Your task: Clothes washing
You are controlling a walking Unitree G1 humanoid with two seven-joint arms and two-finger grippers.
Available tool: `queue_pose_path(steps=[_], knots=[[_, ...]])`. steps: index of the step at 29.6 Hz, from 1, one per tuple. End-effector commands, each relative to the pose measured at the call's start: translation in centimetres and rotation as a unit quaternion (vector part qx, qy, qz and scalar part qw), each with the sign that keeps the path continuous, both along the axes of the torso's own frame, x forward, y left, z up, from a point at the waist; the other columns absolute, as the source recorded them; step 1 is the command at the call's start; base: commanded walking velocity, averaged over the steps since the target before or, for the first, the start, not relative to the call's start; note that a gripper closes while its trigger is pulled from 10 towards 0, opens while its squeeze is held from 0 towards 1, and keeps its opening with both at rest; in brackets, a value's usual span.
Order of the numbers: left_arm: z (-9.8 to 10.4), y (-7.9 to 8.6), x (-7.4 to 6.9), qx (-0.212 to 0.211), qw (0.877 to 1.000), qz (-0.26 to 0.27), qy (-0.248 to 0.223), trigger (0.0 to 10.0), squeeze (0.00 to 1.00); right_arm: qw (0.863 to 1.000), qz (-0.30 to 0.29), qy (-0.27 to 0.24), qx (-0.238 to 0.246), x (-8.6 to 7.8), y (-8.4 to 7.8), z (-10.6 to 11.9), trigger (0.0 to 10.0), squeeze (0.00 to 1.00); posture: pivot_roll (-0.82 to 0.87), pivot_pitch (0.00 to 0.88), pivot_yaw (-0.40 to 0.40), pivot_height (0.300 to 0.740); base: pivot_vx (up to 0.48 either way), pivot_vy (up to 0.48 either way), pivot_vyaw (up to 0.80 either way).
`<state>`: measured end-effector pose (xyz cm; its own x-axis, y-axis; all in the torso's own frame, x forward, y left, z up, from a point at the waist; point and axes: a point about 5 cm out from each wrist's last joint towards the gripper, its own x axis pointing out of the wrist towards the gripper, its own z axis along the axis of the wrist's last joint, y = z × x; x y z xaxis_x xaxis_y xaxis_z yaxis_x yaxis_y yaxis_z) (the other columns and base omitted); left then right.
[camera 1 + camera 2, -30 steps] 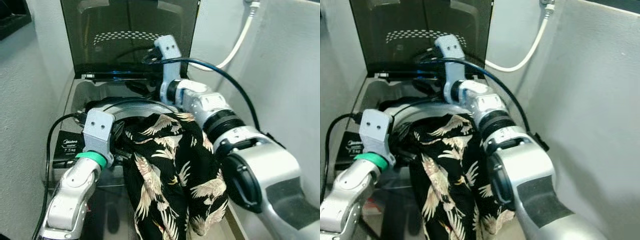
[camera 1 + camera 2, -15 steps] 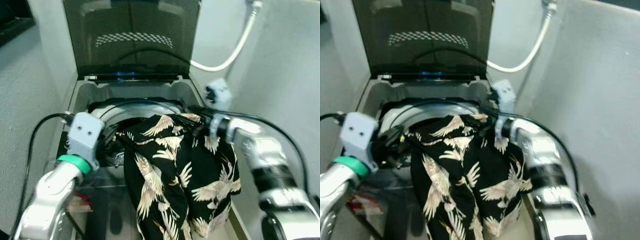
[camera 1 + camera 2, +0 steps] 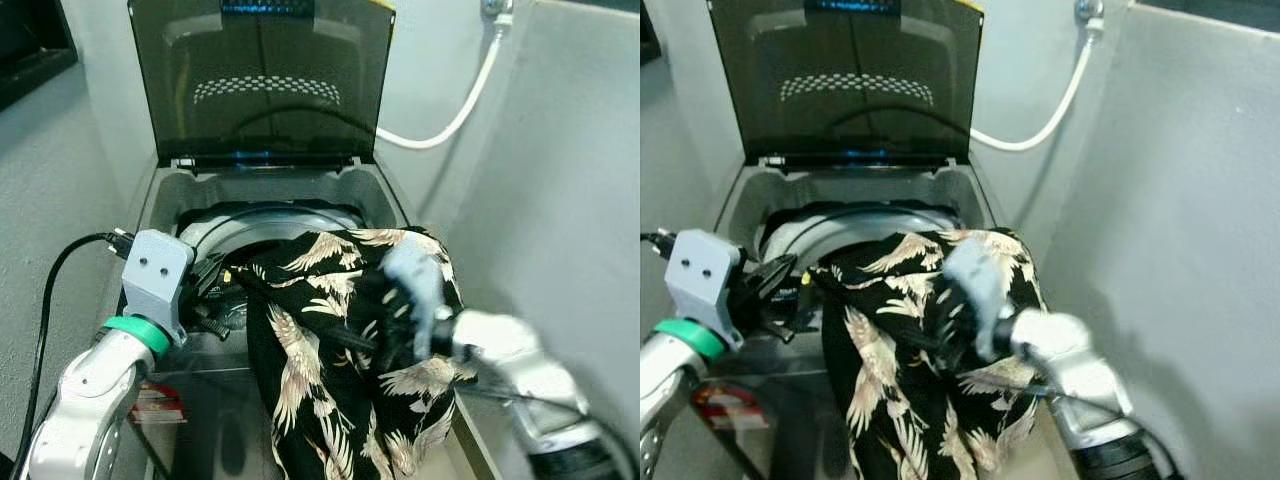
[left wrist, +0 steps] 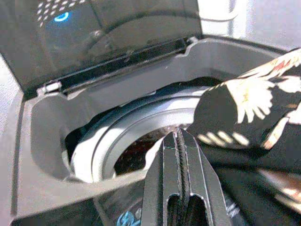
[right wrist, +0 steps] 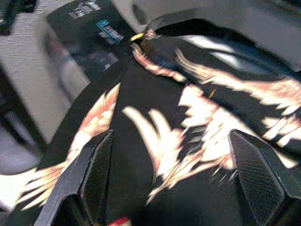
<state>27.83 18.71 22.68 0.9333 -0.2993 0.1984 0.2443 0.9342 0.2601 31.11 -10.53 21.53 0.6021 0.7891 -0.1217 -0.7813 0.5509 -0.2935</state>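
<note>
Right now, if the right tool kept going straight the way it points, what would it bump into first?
Most likely the black crane-print shirt. The right tool has its fingers spread wide, and the cloth draped over the washing machine rim lies directly ahead between them. The picture is blurred, so depth is uncertain.

the left arm reaches forward from the lower left, its wrist bent inward, and the left gripper (image 4: 179,141) has its two black fingers pressed flat together. the right arm comes in from the lower right, blurred, and the right gripper (image 5: 176,165) has its fingers (image 5: 96,172) spread wide apart.
</note>
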Motion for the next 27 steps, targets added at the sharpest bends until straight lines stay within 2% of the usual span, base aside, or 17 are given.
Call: queue_pose_path(steps=[1,6,7,9,10,11,12,13,15,17,20,26,27], knots=[[-0.3,0.5,-0.3,0.005,1.000,0.004,0.004,10.0,0.00,1.000,-0.028,-0.005,0.010,0.0,0.3,0.4,10.0,1.00,0.01,0.031,0.003,0.740,0.000,0.000,0.00],[-0.5,0.8,-0.6,0.004,1.000,0.010,0.003,10.0,0.00,0.997,-0.067,-0.014,0.028,0.6,0.9,0.3,10.0,1.00,0.01,0.029,-0.009,0.740,0.000,0.000,0.00],[-0.5,0.8,-0.6,0.004,1.000,0.011,0.004,10.0,0.00,0.997,-0.073,-0.015,0.028,0.8,1.4,0.0,10.0,0.71,0.02,0.026,-0.014,0.740,0.000,0.000,0.00],[-0.5,0.8,-0.6,0.004,1.000,0.011,0.004,10.0,0.00,0.997,-0.073,-0.015,0.028,0.8,1.4,0.0,10.0,0.71,0.02,0.026,-0.014,0.740,0.000,0.000,0.00],[-0.6,0.8,-0.7,0.003,1.000,0.012,0.005,10.0,0.00,0.997,-0.070,-0.015,0.020,0.7,2.0,-0.5,10.0,0.00,0.02,0.025,-0.017,0.740,0.000,0.000,0.00],[-0.6,0.7,-0.7,0.003,1.000,0.012,0.006,10.0,0.00,0.998,-0.060,-0.008,0.008,0.5,2.7,-1.2,10.0,0.00,0.02,0.022,-0.019,0.740,0.000,0.000,0.00],[-0.6,0.7,-0.7,0.003,1.000,0.012,0.006,10.0,0.00,0.998,-0.060,-0.008,0.008,0.5,2.7,-1.2,10.0,0.00,0.02,0.022,-0.019,0.740,0.000,0.000,0.00],[-0.6,0.7,-0.7,0.002,1.000,0.012,0.006,10.0,0.00,0.999,-0.049,0.005,-0.016,0.3,3.1,-2.0,10.0,0.00,0.02,0.021,-0.020,0.740,0.000,0.000,0.00],[-0.6,0.7,-0.7,0.002,1.000,0.012,0.006,10.0,0.00,0.999,-0.049,0.005,-0.016,0.3,3.1,-2.0,10.0,0.00,0.02,0.021,-0.020,0.740,0.000,0.000,0.00],[-0.7,0.7,-0.7,0.003,1.000,0.012,0.007,10.0,0.00,0.997,-0.052,0.026,-0.059,0.2,3.3,-3.3,10.0,0.00,0.02,0.018,-0.022,0.740,0.000,0.000,0.00],[-0.7,0.6,-0.7,0.007,1.000,0.008,0.009,10.0,0.00,0.994,-0.068,0.035,-0.083,0.3,3.2,-4.0,10.0,0.00,0.02,0.018,-0.016,0.740,0.000,0.000,0.00],[-0.7,0.6,-0.7,0.009,1.000,0.005,0.010,10.0,0.00,0.990,-0.093,0.066,-0.080,0.5,3.1,-4.3,10.0,0.00,0.03,0.018,-0.013,0.740,0.000,0.000,0.00],[-0.6,0.6,-0.7,0.009,1.000,0.004,0.010,10.0,0.00,0.989,-0.100,0.077,-0.074,0.5,3.2,-4.4,8.0,0.00,0.03,0.019,-0.009,0.740,0.000,0.000,0.00]])
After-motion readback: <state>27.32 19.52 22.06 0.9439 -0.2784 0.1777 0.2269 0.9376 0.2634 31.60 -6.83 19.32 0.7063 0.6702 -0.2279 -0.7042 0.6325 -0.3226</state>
